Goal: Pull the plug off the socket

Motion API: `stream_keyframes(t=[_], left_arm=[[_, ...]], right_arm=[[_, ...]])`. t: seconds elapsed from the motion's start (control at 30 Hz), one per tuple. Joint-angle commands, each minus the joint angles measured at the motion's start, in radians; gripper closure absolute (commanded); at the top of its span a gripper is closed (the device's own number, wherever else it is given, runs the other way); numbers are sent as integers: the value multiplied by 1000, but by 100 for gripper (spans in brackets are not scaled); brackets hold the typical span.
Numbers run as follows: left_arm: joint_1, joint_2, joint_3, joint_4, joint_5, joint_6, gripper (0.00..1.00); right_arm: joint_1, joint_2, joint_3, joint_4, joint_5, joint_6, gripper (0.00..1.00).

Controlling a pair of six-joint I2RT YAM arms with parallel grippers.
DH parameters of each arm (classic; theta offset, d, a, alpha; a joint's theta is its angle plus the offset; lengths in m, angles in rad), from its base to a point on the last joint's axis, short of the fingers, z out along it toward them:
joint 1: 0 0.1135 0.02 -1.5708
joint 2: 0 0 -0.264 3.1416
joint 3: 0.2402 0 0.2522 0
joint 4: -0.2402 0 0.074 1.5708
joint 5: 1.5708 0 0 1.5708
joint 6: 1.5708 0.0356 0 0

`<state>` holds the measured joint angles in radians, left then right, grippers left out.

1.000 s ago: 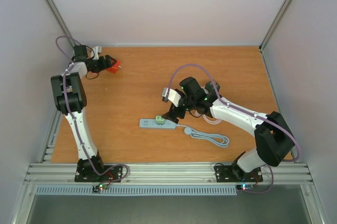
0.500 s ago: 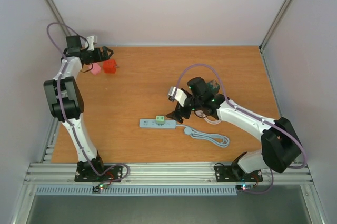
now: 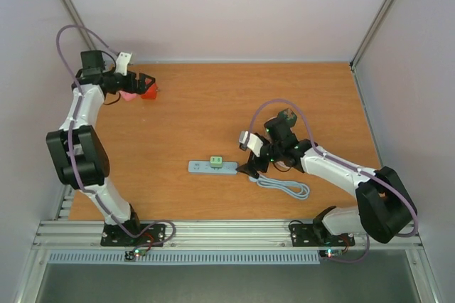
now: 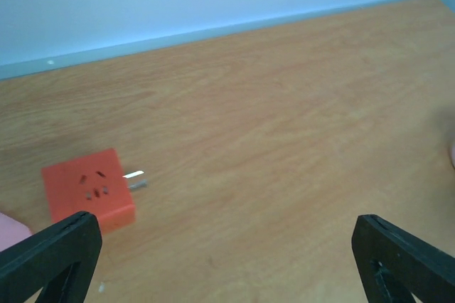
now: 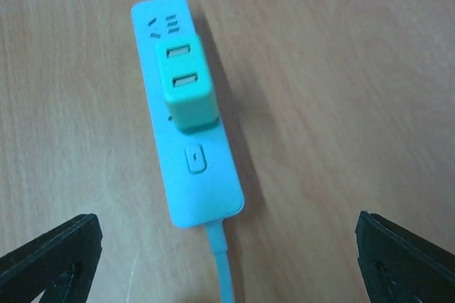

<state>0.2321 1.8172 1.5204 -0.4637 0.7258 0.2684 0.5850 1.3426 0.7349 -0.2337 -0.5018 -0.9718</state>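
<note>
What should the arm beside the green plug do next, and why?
Probably ease the right gripper forward and down until its open jaws straddle the green plug. The plug sits seated in the power strip, and nothing grips it yet.

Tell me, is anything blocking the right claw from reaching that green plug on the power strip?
Nothing visible does. The right gripper hangs open above the cord end of the power strip, and the green plug stands in the strip just ahead of it. Only the strip's own top lies between them.
</note>
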Motion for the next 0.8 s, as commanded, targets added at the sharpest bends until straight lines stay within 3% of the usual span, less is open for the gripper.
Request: stream_keyframes(t=[0.0, 0.17, 0.33, 0.77], left_arm=[[-34, -109, -79, -153, 91, 231, 2], [-105, -234, -228, -282, 169, 513, 5], [-223, -343, -384, -327, 128, 725, 8], [-387, -529, -645, -232, 86, 875, 17]], right_arm=[[-5, -13, -56, 55, -28, -62, 1], [-3, 35, -86, 101, -28, -105, 1], [1, 104, -82, 142, -15, -135, 5], [55, 252, -52, 215, -2, -188, 23]])
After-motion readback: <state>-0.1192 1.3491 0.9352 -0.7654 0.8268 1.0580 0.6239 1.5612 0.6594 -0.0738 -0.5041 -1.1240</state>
